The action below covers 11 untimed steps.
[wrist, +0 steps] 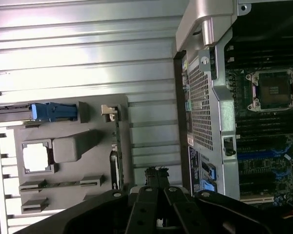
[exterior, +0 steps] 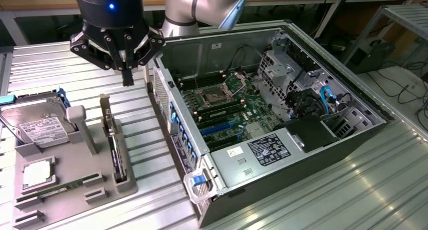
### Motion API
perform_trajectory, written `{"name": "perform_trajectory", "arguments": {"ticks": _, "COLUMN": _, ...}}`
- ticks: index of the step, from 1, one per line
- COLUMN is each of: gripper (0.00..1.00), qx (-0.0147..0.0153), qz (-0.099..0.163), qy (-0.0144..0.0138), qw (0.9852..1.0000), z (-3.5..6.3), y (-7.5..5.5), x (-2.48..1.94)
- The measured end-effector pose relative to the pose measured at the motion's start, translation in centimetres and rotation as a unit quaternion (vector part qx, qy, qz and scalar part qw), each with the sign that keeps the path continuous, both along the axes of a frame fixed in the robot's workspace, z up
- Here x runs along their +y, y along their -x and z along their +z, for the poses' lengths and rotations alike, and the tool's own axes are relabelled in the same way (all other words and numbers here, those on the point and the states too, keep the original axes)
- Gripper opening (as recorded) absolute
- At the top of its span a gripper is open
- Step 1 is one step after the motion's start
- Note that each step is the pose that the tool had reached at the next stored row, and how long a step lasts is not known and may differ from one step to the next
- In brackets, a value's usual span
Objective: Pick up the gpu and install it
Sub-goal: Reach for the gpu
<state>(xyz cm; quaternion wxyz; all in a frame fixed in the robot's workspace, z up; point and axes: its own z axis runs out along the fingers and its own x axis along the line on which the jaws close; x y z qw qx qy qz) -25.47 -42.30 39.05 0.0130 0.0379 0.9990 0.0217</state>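
The gpu [exterior: 114, 145] stands on its edge in a slot of the grey holder tray [exterior: 73, 165], a thin dark card with its silver bracket at the far end. In the wrist view the gpu [wrist: 115, 163] shows edge-on along the holder tray [wrist: 68, 122]. My gripper [exterior: 128, 80] hangs shut and empty above the ribbed table, just past the card's bracket end, between the tray and the open computer case [exterior: 267, 109]. The gripper [wrist: 156, 174] sits beside the card's edge, with the case [wrist: 205, 97] on its other side.
On the tray lie a silver hard drive [exterior: 37, 122], a processor chip [exterior: 37, 172] and a green memory stick [exterior: 60, 187]. The case lies on its side with the motherboard [exterior: 224, 112] exposed. The ribbed metal table [exterior: 334, 190] surrounds both.
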Motion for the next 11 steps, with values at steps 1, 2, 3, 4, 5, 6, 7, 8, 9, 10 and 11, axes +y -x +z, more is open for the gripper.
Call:
{"name": "perform_trajectory", "arguments": {"ticks": 1, "gripper": 0.11, "qx": 0.0000, "qz": 0.000, "qy": 0.0000, "qw": 1.0000, "z": -0.01, "y": 0.10, "x": -0.04}}
{"name": "perform_trajectory", "arguments": {"ticks": 2, "gripper": 0.11, "qx": 0.0000, "qz": 0.000, "qy": 0.0000, "qw": 1.0000, "z": -0.01, "y": 0.22, "x": -0.07}}
{"name": "perform_trajectory", "arguments": {"ticks": 3, "gripper": 0.11, "qx": 0.0000, "qz": 0.000, "qy": 0.0000, "qw": 1.0000, "z": -0.02, "y": 0.31, "x": -0.11}}
{"name": "perform_trajectory", "arguments": {"ticks": 4, "gripper": 0.11, "qx": 0.0000, "qz": 0.000, "qy": 0.0000, "qw": 1.0000, "z": -0.03, "y": 0.43, "x": -0.15}}
{"name": "perform_trajectory", "arguments": {"ticks": 5, "gripper": 0.11, "qx": 0.0000, "qz": 0.000, "qy": 0.0000, "qw": 1.0000, "z": -0.03, "y": 0.53, "x": -0.18}}
{"name": "perform_trajectory", "arguments": {"ticks": 6, "gripper": 0.11, "qx": 0.0000, "qz": 0.000, "qy": 0.0000, "qw": 1.0000, "z": -0.04, "y": 0.62, "x": -0.22}}
{"name": "perform_trajectory", "arguments": {"ticks": 7, "gripper": 0.11, "qx": 0.0000, "qz": 0.000, "qy": 0.0000, "qw": 1.0000, "z": -0.04, "y": 0.70, "x": -0.25}}
{"name": "perform_trajectory", "arguments": {"ticks": 8, "gripper": 0.11, "qx": 0.0000, "qz": 0.000, "qy": 0.0000, "qw": 1.0000, "z": -0.05, "y": 0.80, "x": -0.28}}
{"name": "perform_trajectory", "arguments": {"ticks": 9, "gripper": 0.11, "qx": 0.0000, "qz": 0.000, "qy": 0.0000, "qw": 1.0000, "z": -0.06, "y": 0.90, "x": -0.31}}
{"name": "perform_trajectory", "arguments": {"ticks": 10, "gripper": 0.11, "qx": 0.0000, "qz": 0.000, "qy": 0.0000, "qw": 1.0000, "z": -0.06, "y": 0.98, "x": -0.34}}
{"name": "perform_trajectory", "arguments": {"ticks": 11, "gripper": 0.11, "qx": 0.0000, "qz": 0.000, "qy": 0.0000, "qw": 1.0000, "z": -0.07, "y": 1.07, "x": -0.37}}
